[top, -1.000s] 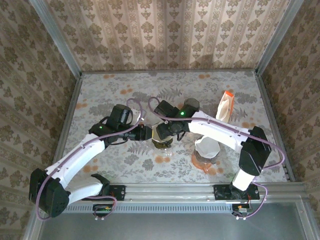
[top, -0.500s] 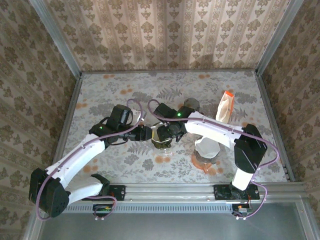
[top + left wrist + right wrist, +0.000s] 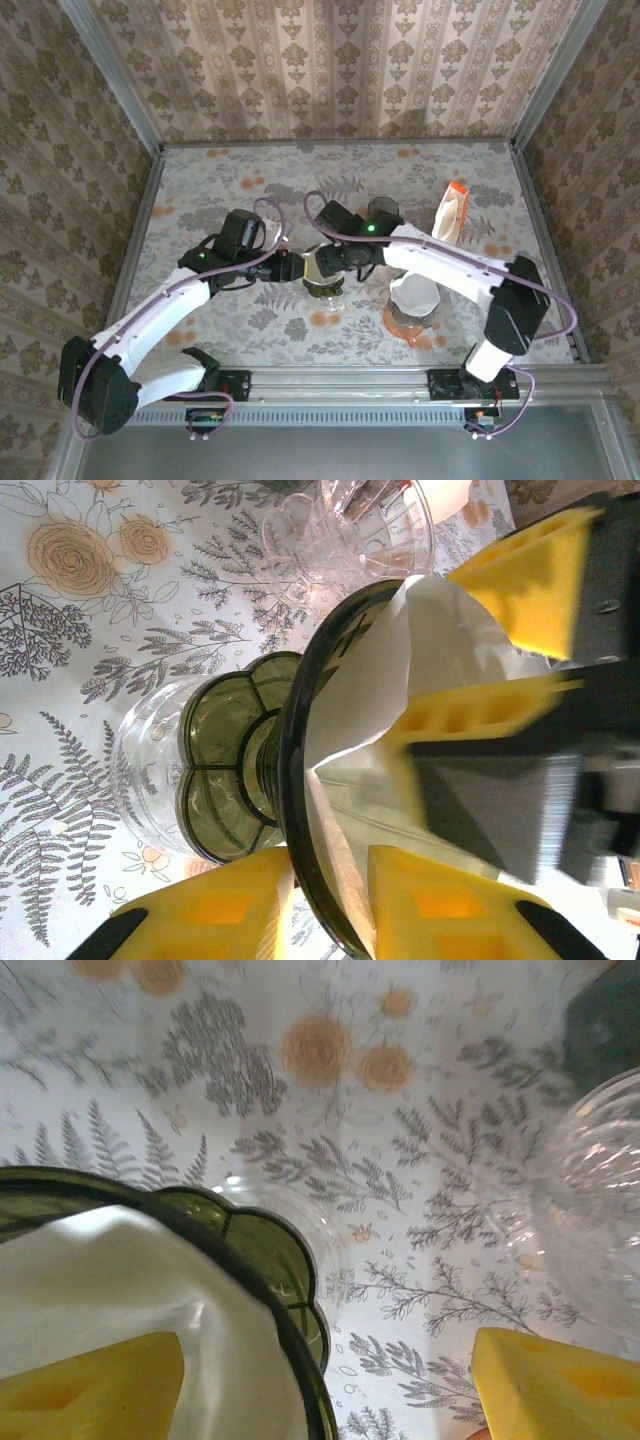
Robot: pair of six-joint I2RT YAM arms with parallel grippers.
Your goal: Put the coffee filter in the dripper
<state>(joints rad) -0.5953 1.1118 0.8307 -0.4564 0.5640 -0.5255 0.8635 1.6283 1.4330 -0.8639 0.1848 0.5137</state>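
Top external view: two arms meet mid-table. Left gripper [image 3: 293, 268] clamps rim of one dark green translucent dripper [image 3: 225, 780], which sits on clear glass vessel [image 3: 135, 770]. White paper coffee filter [image 3: 400, 690] lies inside green dripper. Right gripper [image 3: 310, 1355] spread wide, one yellow finger [image 3: 90, 1385] in filter. Near right: second, clear dripper [image 3: 410, 322] holding second white filter [image 3: 415, 292]. Far right: one white filter pack [image 3: 452, 212].

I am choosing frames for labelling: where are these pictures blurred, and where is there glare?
Top external: evenly lit and sharp. Left wrist: dripper and filter sharp, the right gripper blurred, most at its dark body. Right wrist: tablecloth blurred toward the top, bright sparkle on the clear glass.
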